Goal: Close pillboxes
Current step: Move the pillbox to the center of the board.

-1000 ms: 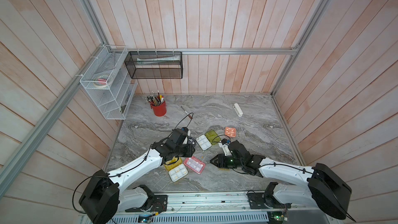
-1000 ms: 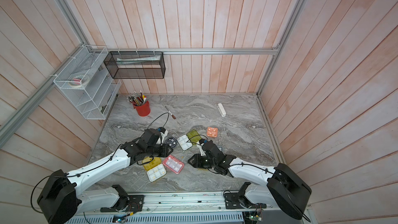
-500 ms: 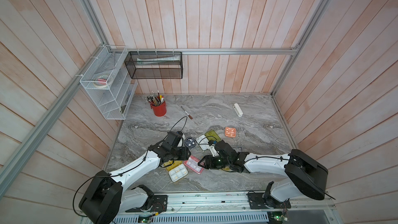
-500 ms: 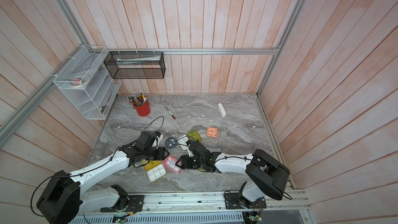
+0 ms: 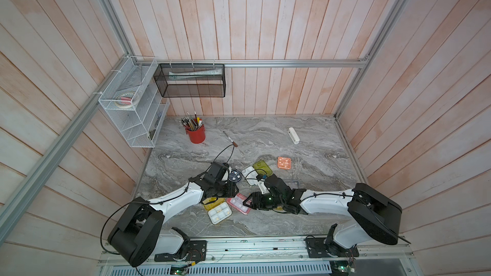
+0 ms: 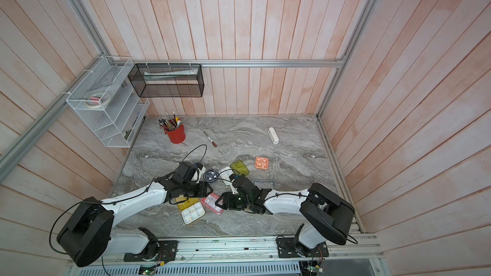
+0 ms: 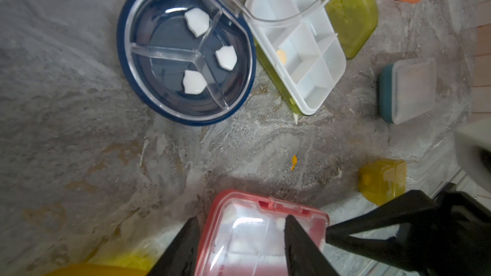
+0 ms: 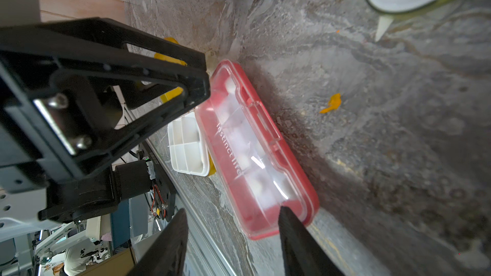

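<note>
Your grey marble tabletop (image 5: 265, 134) takes up the whole floor of the wood-panelled cell. Your left arm (image 5: 180, 197) and right arm (image 5: 326, 203) both reach in low from the near rail and meet at near centre. Your left gripper (image 7: 241, 219) has its fingers moderately apart above the pink pillbox (image 7: 260, 234). One finger sits just off the box's side and the other lies across its clear lid, so you are gripping nothing there. Your right gripper (image 8: 231, 209) comes at the same box from the right, its fingers parted about as far and also empty. One tip is at the box's end corner and the other is off it, over bare table. The pink pillbox lies flat between the two grippers with its lid down over the compartments. Just left of it, the yellow pillbox (image 5: 219, 212) lies open with its white tray showing, partly under your left arm. Farther from you, the lime-green pillbox (image 7: 297, 49) is also open, its white tray beside the green lid. The dark round pillbox (image 7: 186, 49) is just beside it on the left, with one white piece in each of three compartments. The blue-grey pillbox (image 7: 406, 91) sits lid-down to the right of those. The orange square pillbox (image 5: 283, 162) lies beyond it. The small amber pillbox (image 7: 382, 181) is just right of the pink one, close by your right gripper. A tiny orange crumb (image 7: 293, 161) lies on the table between the boxes.
</note>
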Robot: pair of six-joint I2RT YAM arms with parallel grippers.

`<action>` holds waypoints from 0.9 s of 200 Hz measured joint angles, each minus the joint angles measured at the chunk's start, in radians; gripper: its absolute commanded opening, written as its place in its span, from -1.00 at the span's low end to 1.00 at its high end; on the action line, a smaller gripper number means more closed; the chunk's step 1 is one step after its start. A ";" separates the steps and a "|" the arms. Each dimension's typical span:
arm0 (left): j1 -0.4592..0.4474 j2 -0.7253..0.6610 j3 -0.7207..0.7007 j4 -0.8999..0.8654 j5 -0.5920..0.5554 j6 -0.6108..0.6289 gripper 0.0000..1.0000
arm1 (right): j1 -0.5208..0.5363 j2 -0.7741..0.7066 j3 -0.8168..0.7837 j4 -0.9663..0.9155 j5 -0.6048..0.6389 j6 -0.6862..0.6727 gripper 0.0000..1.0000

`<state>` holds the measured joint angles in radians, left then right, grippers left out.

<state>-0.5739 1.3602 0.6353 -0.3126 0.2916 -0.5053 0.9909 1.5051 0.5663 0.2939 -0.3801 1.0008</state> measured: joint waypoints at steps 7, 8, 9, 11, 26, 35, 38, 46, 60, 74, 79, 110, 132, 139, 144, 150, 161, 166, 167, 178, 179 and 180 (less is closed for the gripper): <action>0.000 0.006 0.000 0.001 0.000 -0.001 0.09 | 0.000 0.000 -0.003 0.005 0.000 0.003 0.14; 0.000 0.006 0.000 0.001 0.000 -0.001 0.09 | 0.000 0.000 -0.003 0.005 -0.001 0.003 0.14; 0.000 0.007 0.000 0.001 0.000 -0.002 0.09 | 0.000 0.000 -0.003 0.006 -0.001 0.003 0.14; 0.000 0.008 0.000 0.002 0.000 -0.003 0.09 | 0.000 0.000 -0.004 0.006 -0.001 0.003 0.14; -0.003 0.014 0.000 0.008 0.004 -0.008 0.08 | 0.000 0.000 -0.011 0.021 -0.006 0.010 0.14; -0.006 0.016 -0.002 0.015 0.005 -0.012 0.05 | 0.000 0.000 -0.012 0.024 -0.009 0.014 0.15; -0.007 0.016 -0.003 0.016 0.005 -0.013 0.03 | 0.000 0.000 -0.012 0.025 -0.011 0.014 0.14; -0.012 0.020 -0.004 0.019 0.008 -0.016 0.00 | 0.000 0.003 -0.012 0.028 -0.015 0.017 0.14; -0.025 0.027 -0.006 0.024 -0.002 -0.022 -0.03 | 0.000 0.013 -0.012 0.042 -0.029 0.018 0.14; -0.034 0.036 -0.006 0.029 -0.016 -0.026 -0.08 | 0.001 0.023 -0.012 0.062 -0.043 0.020 0.14; -0.037 0.040 -0.006 0.032 -0.018 -0.027 -0.11 | 0.002 0.026 -0.012 0.069 -0.046 0.020 0.14; -0.074 0.052 -0.006 0.046 -0.018 -0.046 -0.19 | 0.003 0.030 -0.011 0.080 -0.052 0.018 0.14; -0.097 0.060 -0.006 0.058 -0.017 -0.066 -0.21 | 0.003 0.028 -0.010 0.076 -0.052 0.013 0.15; -0.105 0.064 -0.006 0.064 -0.016 -0.072 -0.21 | 0.003 0.026 -0.010 0.073 -0.051 0.010 0.15; -0.111 0.068 -0.006 0.069 -0.016 -0.077 -0.21 | 0.003 0.025 -0.010 0.071 -0.051 0.009 0.15; -0.119 0.073 -0.006 0.077 -0.016 -0.085 -0.21 | 0.003 0.024 -0.010 0.069 -0.051 0.004 0.15; -0.134 0.083 -0.006 0.091 -0.014 -0.098 -0.21 | 0.003 0.023 -0.010 0.068 -0.052 -0.003 0.12; -0.141 0.087 -0.006 0.099 -0.012 -0.104 -0.21 | 0.003 0.023 -0.010 0.069 -0.052 -0.005 0.10; -0.142 0.087 -0.006 0.100 -0.012 -0.105 -0.21 | 0.003 0.023 -0.010 0.068 -0.053 -0.006 0.10; -0.157 0.095 -0.006 0.116 -0.011 -0.117 -0.21 | 0.003 0.023 -0.010 0.065 -0.056 -0.010 0.06; -0.157 0.096 -0.006 0.117 -0.011 -0.117 -0.21 | 0.003 0.023 -0.010 0.064 -0.058 -0.011 0.05; -0.158 0.097 -0.006 0.117 -0.011 -0.117 -0.21 | 0.004 0.023 -0.010 0.064 -0.058 -0.013 0.05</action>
<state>-0.7319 1.4567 0.6296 -0.1951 0.2802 -0.6224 0.9947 1.5276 0.5560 0.3580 -0.4385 0.9878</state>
